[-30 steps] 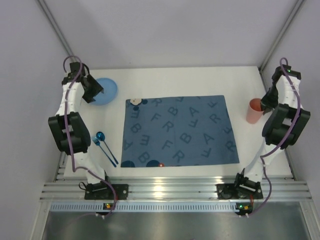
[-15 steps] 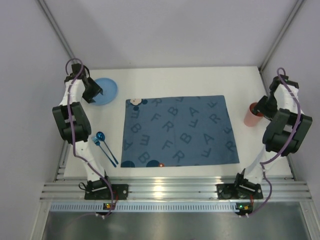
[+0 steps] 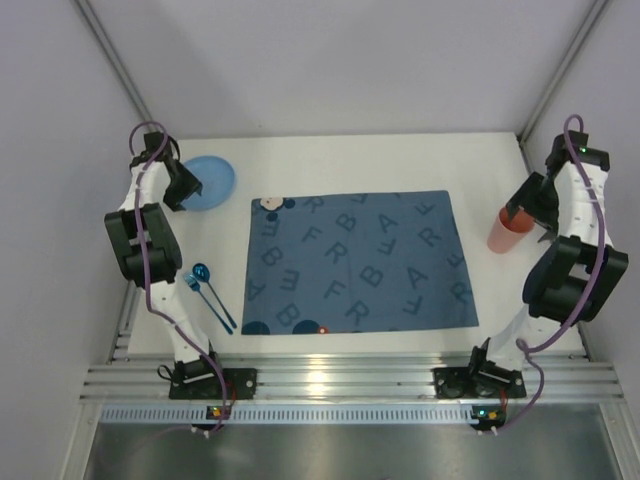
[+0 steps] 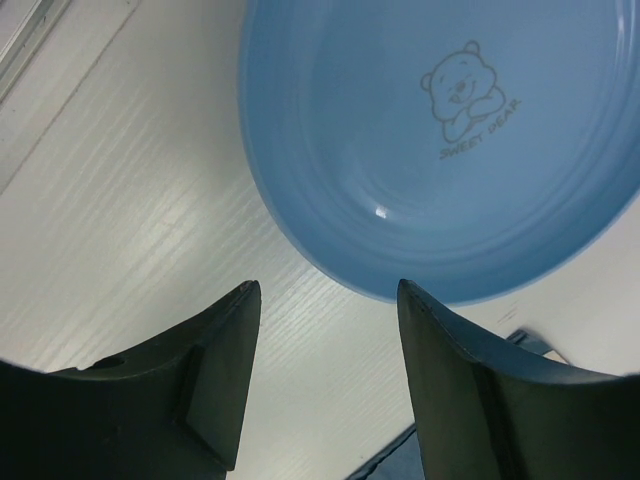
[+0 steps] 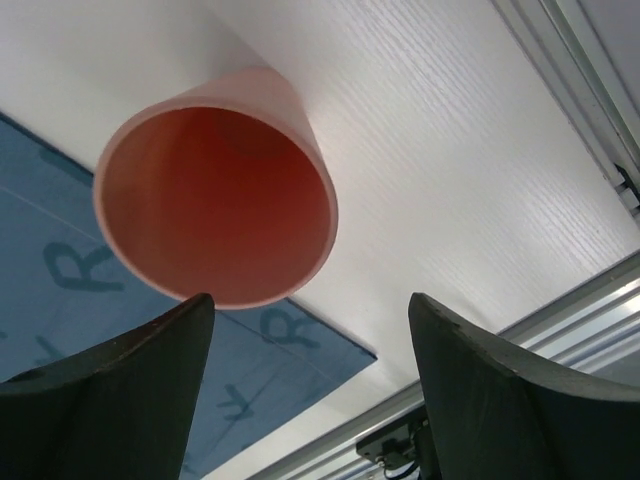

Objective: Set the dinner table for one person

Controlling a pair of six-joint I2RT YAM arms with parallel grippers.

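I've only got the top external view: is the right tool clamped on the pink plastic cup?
Observer: No. The right tool stands open; the pink plastic cup stands upright ahead of its fingers, unclamped.
Operator: Anything in the cup?
Observer: Nothing; its inside is empty.
Operator: And the left tool?
Observer: The left tool is open too, with the round blue plastic plate showing its near rim just beyond the gap.
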